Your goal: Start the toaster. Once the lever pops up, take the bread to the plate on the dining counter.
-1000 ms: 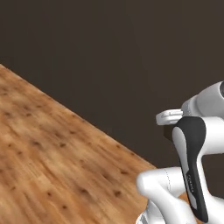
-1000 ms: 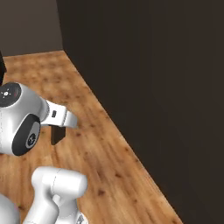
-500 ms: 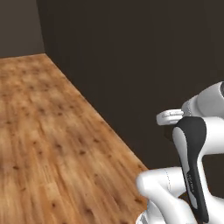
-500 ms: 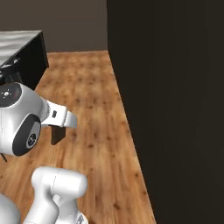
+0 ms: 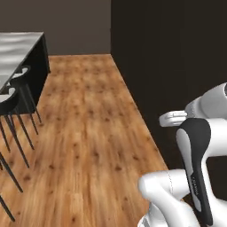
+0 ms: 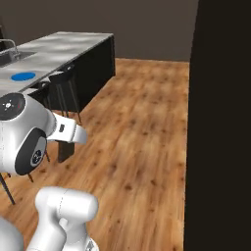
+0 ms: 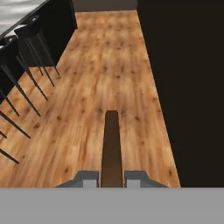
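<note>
My gripper is shut on the bread, a thin dark brown slice seen edge-on, sticking out ahead between the two fingertips over the wooden floor. In the right base view the gripper hangs low at the left, short of the stools. The blue plate lies on the dining counter, beside the inset sink. The same marbled counter runs along the far left, and its corner shows at the upper left of the hand view. The toaster is out of view.
Black stools line the counter's near side. A tall dark wall stands close on the right. Wooden floor stretches ahead between the wall and the stools.
The whole picture has swung round with the base: the dark wall slid to the right, and the dining counter, stools and plate came into view. The arm's pose and grip are unchanged.
</note>
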Available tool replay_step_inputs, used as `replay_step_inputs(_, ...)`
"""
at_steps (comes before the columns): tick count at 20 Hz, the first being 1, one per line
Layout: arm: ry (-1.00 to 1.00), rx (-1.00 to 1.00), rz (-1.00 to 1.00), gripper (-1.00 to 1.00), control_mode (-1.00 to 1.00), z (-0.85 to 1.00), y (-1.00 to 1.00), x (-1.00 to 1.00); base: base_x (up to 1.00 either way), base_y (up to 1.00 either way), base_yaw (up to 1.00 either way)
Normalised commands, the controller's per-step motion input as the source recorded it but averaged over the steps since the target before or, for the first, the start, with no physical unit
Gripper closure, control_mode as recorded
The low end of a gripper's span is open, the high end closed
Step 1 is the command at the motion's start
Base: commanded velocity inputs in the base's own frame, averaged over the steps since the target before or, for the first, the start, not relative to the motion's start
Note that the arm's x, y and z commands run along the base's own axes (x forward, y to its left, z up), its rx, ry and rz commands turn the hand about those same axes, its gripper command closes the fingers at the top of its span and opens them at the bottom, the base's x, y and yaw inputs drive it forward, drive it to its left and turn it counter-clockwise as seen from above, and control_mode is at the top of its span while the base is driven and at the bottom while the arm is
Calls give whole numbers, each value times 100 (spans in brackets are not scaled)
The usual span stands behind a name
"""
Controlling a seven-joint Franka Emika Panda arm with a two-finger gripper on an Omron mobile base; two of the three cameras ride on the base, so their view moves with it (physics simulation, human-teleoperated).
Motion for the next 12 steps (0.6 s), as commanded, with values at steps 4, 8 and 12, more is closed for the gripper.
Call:
replay_step_inputs(4,0,0,0,100,100,0,0,0,100,-18,66)
replay_step_inputs(8,0,0,0,100,100,0,0,0,100,-19,67)
replay_step_inputs(12,0,0,0,100,100,0,0,0,100,-28,64)
